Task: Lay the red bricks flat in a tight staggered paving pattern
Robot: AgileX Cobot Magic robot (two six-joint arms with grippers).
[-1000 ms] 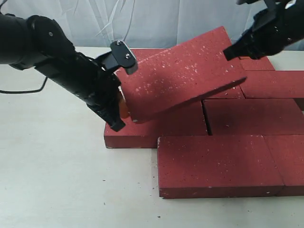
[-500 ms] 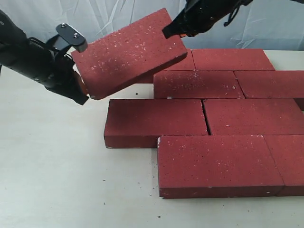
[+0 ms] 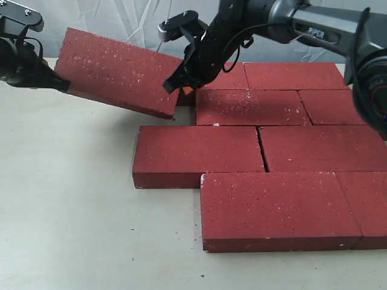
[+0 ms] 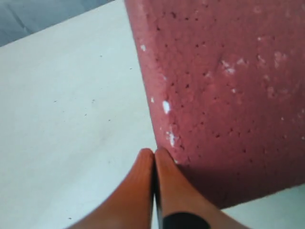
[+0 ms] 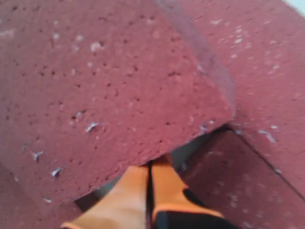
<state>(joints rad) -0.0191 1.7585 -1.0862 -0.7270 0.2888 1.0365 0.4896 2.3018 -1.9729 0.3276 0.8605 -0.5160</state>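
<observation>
One red brick (image 3: 115,69) hangs tilted above the table, left end high and right end low. My left gripper (image 3: 60,84) is shut, its orange fingertips (image 4: 154,153) pressed together against the brick's (image 4: 224,86) left end. My right gripper (image 3: 175,88) has reached across the middle and is shut too, its closed tips (image 5: 151,164) against the lower right edge of the brick (image 5: 105,86). Neither pair of jaws has the brick between them; it is squeezed between the two arms. Several more red bricks (image 3: 196,156) lie flat in staggered rows.
The laid rows run from the back brick (image 3: 296,75) to the front brick (image 3: 272,208) and off the right edge. Bare pale table (image 3: 66,199) lies to the left and in front. A white curtain (image 3: 121,18) hangs behind. Laid bricks (image 5: 267,71) lie just under the right gripper.
The lifted brick has travelled left, off the laid rows, and its tilt has reversed. The left arm drew back toward the upper left. The right arm swung across and down to the brick's right end.
</observation>
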